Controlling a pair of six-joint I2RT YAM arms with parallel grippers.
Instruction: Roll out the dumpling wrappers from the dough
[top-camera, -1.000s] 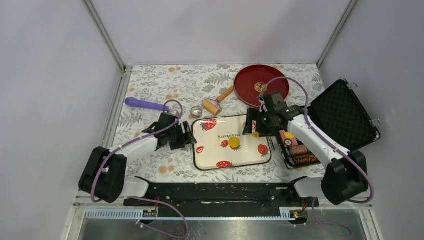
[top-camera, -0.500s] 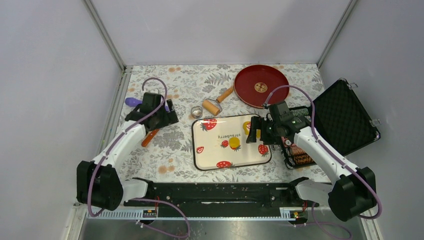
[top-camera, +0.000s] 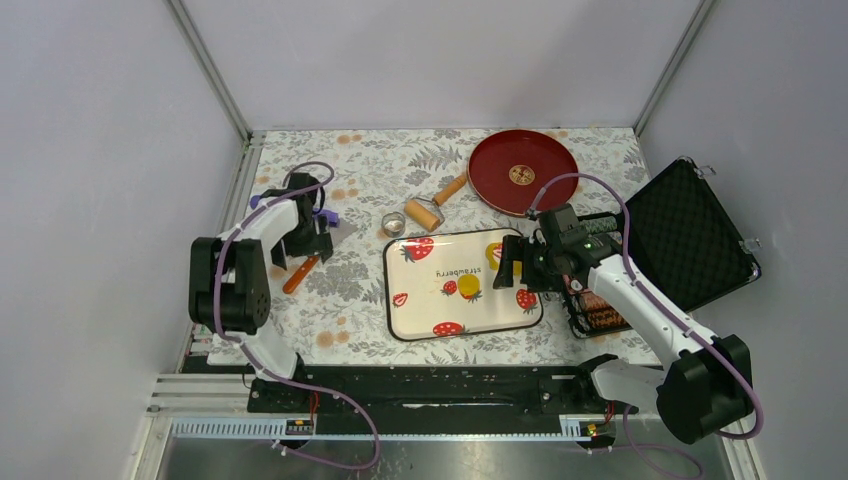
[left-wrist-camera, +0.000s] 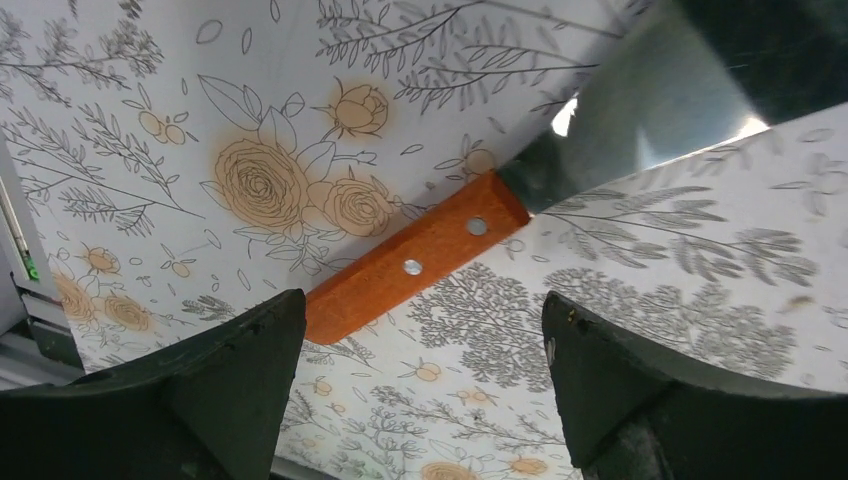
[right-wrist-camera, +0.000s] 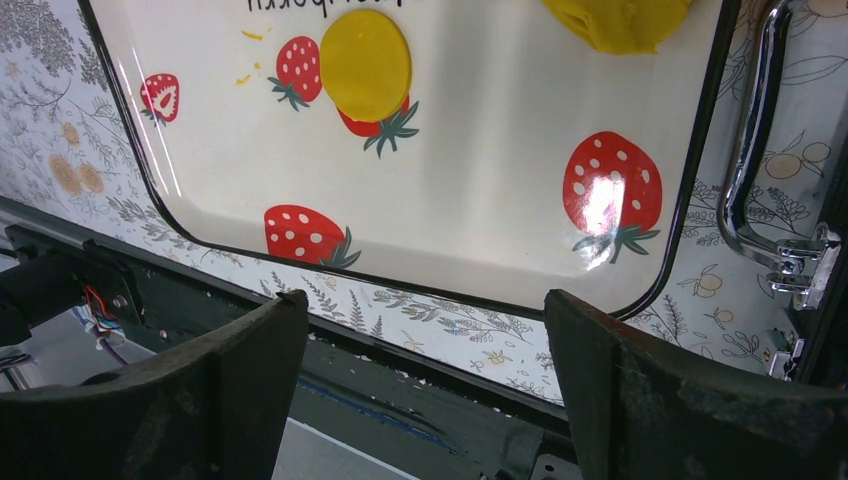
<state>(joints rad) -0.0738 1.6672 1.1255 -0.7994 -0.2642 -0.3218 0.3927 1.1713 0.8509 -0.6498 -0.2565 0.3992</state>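
- The left gripper (left-wrist-camera: 420, 305) has been swung away from the tray's left edge and out to the knife (left-wrist-camera: 430, 250). It's still moving, over the wooden handle.
- Its jaws were spread wider on the way over and are now well apart. The handle runs slantwise through the gap between them, and the blade heads off up past the right finger. Nothing is clamped. Contact with the knife can't be made out, so it looks to be just above it.
- The right gripper (right-wrist-camera: 425, 305) has been slid from the tray's far right corner a bit toward the near side, then kept there. Its jaws were opened a touch more and are wide apart, with nothing held or touched.
- Ahead of the right jaws is the tray (right-wrist-camera: 480, 200). One wrapper (right-wrist-camera: 365, 62) lies flat on it, ahead on the left finger's side, half covering a printed strawberry.
- The dough (right-wrist-camera: 620, 18) sits further ahead on the right finger's side, close to the tray's rim and cut off by the frame edge.
- What that probably means: one wrapper is counted as done, and the knife is being fetched so another piece can be cut off the dough.
- The roller (top-camera: 428, 210) is untouched, well apart from both sets of jaws.
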